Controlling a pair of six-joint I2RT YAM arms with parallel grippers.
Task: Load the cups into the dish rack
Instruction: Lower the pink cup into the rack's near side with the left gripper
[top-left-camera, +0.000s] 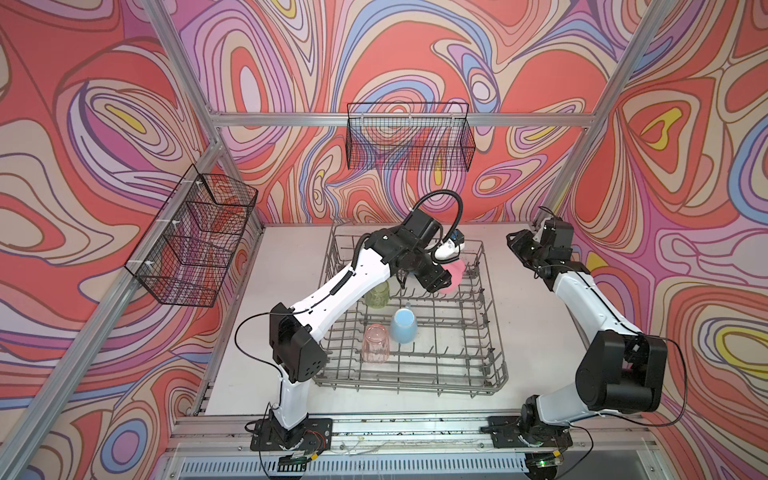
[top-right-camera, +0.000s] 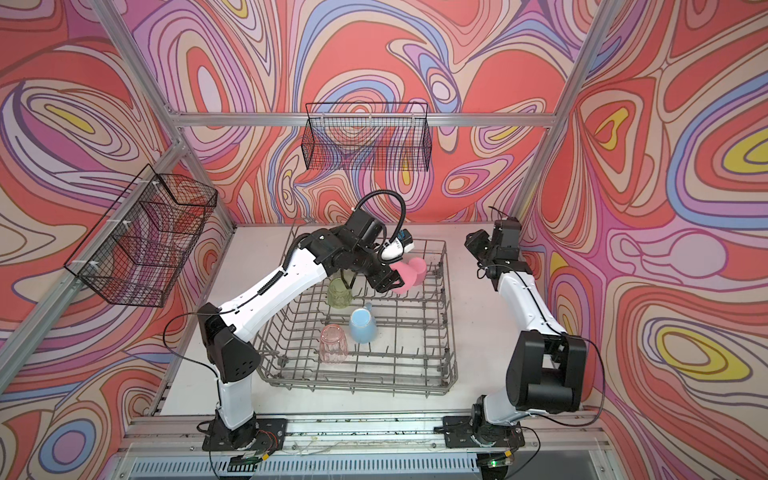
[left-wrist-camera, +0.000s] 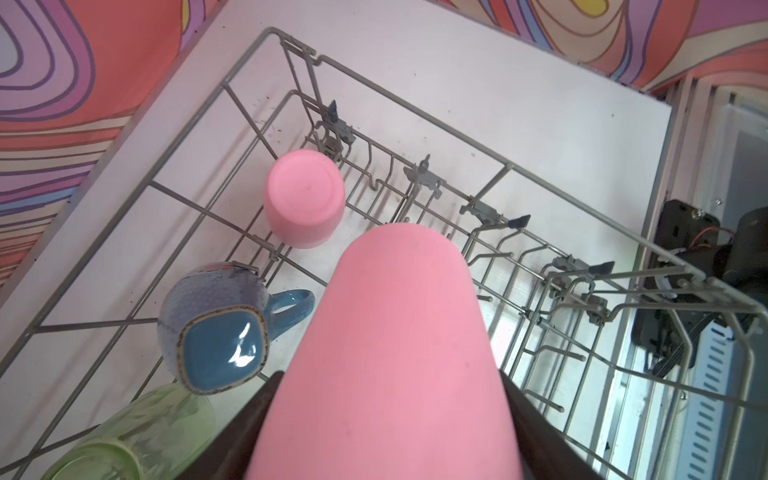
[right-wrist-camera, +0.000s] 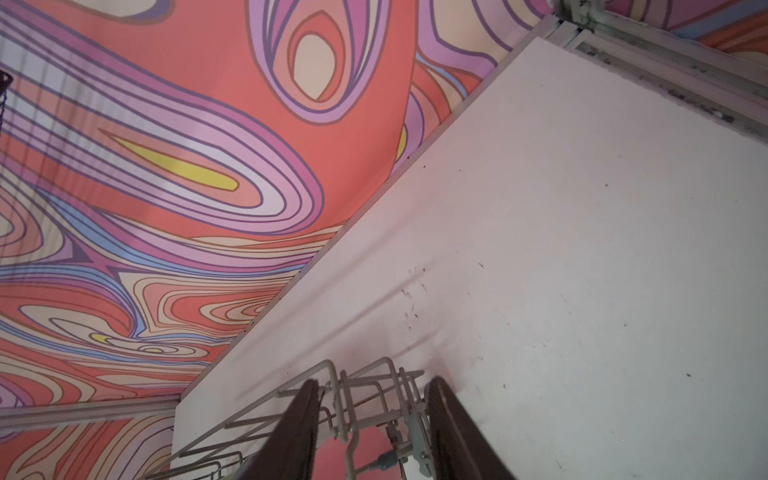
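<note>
White tabletop (top-left-camera: 536, 316): left arm (top-left-camera: 332, 286) stretched over dish rack (top-left-camera: 409, 380), fingers (left-wrist-camera: 257, 415) clamping pink cup (left-wrist-camera: 395, 353); right fingers (right-wrist-camera: 299, 428) parted.

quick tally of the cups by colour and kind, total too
green tumbler: 1
blue mugs: 2, the second seen only in the left wrist view
clear pink tumbler: 1
solid pink cups: 2, one held in the left hand
total: 6

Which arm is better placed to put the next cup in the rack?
The left: its jaws clasp a pink cup over the dish rack. The right arm's jaws stand empty beside the rack's corner.
</note>
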